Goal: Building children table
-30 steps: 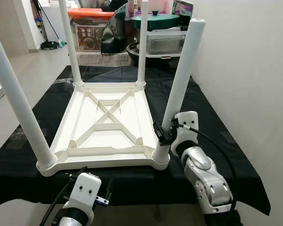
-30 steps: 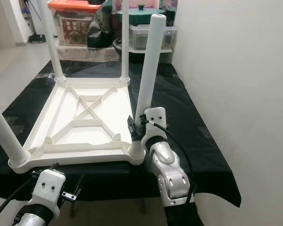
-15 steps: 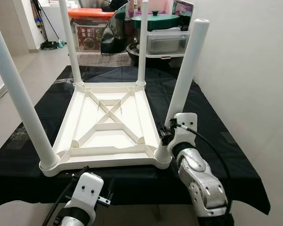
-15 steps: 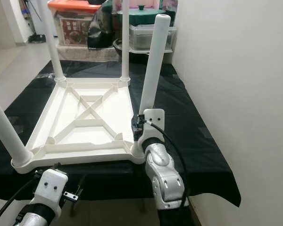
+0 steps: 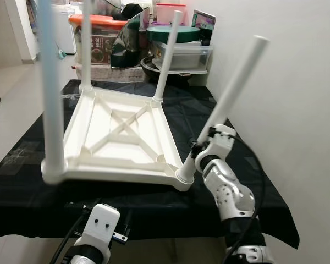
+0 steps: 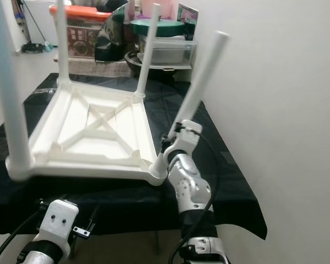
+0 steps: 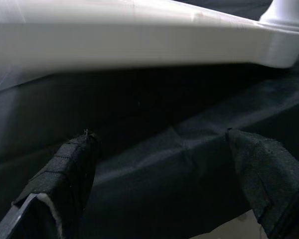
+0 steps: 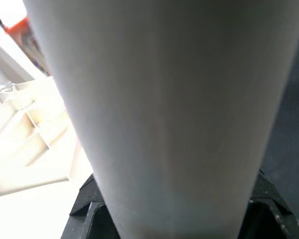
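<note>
Upside-down white table (image 5: 121, 137), tilted, four legs up.

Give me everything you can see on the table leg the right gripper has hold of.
The leg is a plain white round tube, plastic by its look, with a rounded free end pointing up. Its foot sits in the near right corner socket of the upturned white table, which rests tipped on the black cloth. The leg leans away to the robot's right. The right gripper is shut around it low down, just above the socket.
</note>
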